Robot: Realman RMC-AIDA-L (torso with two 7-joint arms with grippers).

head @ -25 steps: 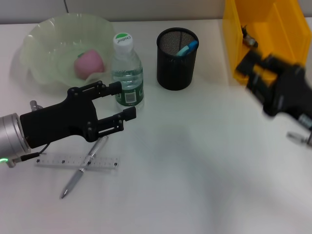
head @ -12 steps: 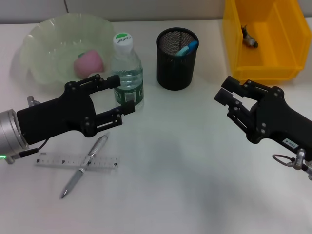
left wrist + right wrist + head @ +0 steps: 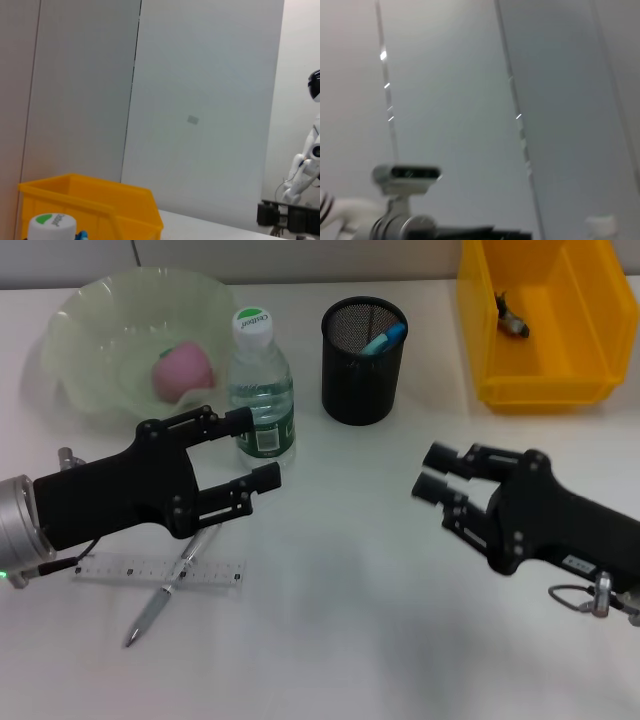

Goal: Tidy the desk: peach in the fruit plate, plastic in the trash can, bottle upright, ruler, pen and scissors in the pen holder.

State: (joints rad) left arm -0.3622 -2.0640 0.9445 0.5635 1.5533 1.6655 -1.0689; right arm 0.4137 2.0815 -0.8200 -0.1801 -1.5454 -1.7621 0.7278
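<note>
The pen [image 3: 172,577] lies crossed over the ruler [image 3: 157,573] just below the left claw [image 3: 252,451], its long axis slanting toward the bottle [image 3: 261,392]. That claw hangs open and empty, much nearer than the right claw [image 3: 438,486], also open and empty, well off toward the pen holder [image 3: 363,362].

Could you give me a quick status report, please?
Both end effectors open: left beside upright bottle, right mid-desk. Pen and ruler on the desk. Nothing blocking.
</note>
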